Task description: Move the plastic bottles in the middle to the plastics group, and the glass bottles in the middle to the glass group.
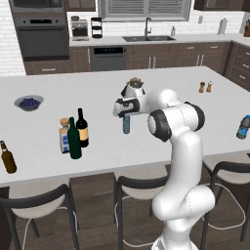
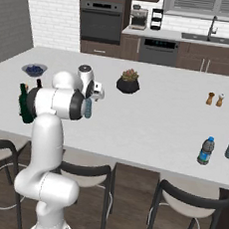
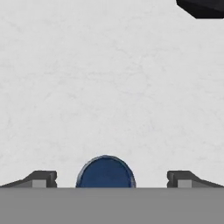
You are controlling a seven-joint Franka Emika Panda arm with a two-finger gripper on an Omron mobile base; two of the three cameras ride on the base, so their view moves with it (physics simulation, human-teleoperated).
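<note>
Now we have our hand [image 3: 106, 179] poised directly above the pale-blue water bottle [image 1: 126, 124], fingers spread wide and gripping nothing, the blue cap [image 3: 106, 172] centred between the two fingertips [image 3: 43, 178] in the hand view. That bottle stands upright on the white tabletop [image 1: 161, 78], in front of the potted plant [image 2: 128, 81] and well apart from the bright-blue banded bottle [image 2: 206, 150] near the tabletop's far right edge, which marks where plastics belong. To the left of the water bottle stand the dark green wine bottle [image 1: 74, 139] and the black wine bottle [image 1: 82, 128], close beside the square blue-labelled bottle [image 1: 64, 136]; the small brown beer bottle [image 1: 8, 157] sits further left still.

To grasp well, we judge we should descend straight down, keeping the cap centred, until the fingers bracket the neck or upper body rather than the slick cap alone. We should close gently, since thin plastic may flex or tip, then lift clear before swinging right.
</note>
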